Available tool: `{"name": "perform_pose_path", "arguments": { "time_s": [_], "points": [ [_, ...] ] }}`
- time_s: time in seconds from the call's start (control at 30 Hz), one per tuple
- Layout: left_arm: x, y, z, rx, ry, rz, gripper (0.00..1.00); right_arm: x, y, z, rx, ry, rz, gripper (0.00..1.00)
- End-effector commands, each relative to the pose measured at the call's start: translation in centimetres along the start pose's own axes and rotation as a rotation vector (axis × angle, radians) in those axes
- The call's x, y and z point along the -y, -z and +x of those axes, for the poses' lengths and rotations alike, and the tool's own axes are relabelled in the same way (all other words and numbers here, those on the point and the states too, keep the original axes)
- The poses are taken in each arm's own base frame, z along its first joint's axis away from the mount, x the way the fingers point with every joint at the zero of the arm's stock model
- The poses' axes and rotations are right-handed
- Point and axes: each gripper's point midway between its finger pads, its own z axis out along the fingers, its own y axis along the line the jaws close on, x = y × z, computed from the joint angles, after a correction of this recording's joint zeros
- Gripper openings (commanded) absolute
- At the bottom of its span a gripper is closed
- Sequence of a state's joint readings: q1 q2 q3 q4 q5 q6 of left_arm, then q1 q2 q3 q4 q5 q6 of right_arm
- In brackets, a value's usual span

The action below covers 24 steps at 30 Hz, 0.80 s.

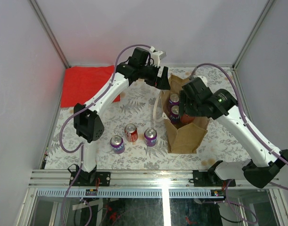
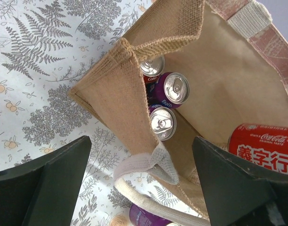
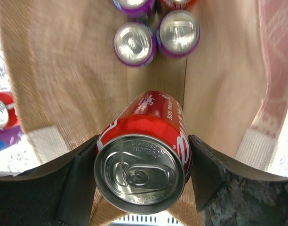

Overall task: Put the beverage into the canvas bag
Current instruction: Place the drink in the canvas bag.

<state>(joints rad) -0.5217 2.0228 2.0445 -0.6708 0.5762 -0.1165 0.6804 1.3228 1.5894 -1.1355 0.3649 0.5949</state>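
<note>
The tan canvas bag [image 1: 184, 134] stands open right of the table's middle, with cream handles [image 2: 148, 165]. My right gripper [image 3: 141, 174] is shut on a red cola can [image 3: 146, 136] and holds it inside the bag's mouth, above several cans standing on the bag floor [image 3: 133, 43]. The held can also shows in the top view [image 1: 187, 117] and in the left wrist view [image 2: 262, 140]. My left gripper [image 2: 141, 183] is open at the bag's far-left rim [image 1: 164, 84], its fingers straddling the rim and a handle without gripping them.
Three cans stand on the table left of the bag: a purple one [image 1: 117, 143], a red one [image 1: 131, 133] and a purple one [image 1: 150, 137]. A flat red cloth [image 1: 87, 84] lies at the back left. Grey walls enclose the table.
</note>
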Motion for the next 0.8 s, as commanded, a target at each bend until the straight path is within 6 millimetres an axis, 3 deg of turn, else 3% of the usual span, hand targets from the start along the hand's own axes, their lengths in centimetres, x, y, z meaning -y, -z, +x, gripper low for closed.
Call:
{"name": "perform_pose_path", "arguments": {
  "time_s": [0.0, 0.1, 0.5, 0.63, 0.77],
  "points": [
    [0.4, 0.2, -1.4, 0.030, -0.044, 0.017, 0.88, 1.1, 2.7, 2.5, -0.020, -0.144, -0.053, 0.00],
    [0.2, 0.1, -1.6, 0.029, -0.051, 0.014, 0.89, 2.3, 2.9, 4.5, -0.054, -0.176, -0.029, 0.00],
    [-0.6, -0.6, -1.1, 0.006, -0.054, 0.006, 0.89, 4.8, 3.7, 9.1, -0.146, -0.218, 0.019, 0.00],
    [-0.7, -0.9, -0.9, 0.000, -0.050, 0.012, 0.89, 4.6, 2.9, 8.2, -0.117, -0.186, 0.032, 0.00],
    [-0.8, -1.0, -0.9, 0.000, -0.056, 0.010, 0.89, 3.7, 0.6, 6.6, -0.102, -0.126, 0.071, 0.00]
  ]
}}
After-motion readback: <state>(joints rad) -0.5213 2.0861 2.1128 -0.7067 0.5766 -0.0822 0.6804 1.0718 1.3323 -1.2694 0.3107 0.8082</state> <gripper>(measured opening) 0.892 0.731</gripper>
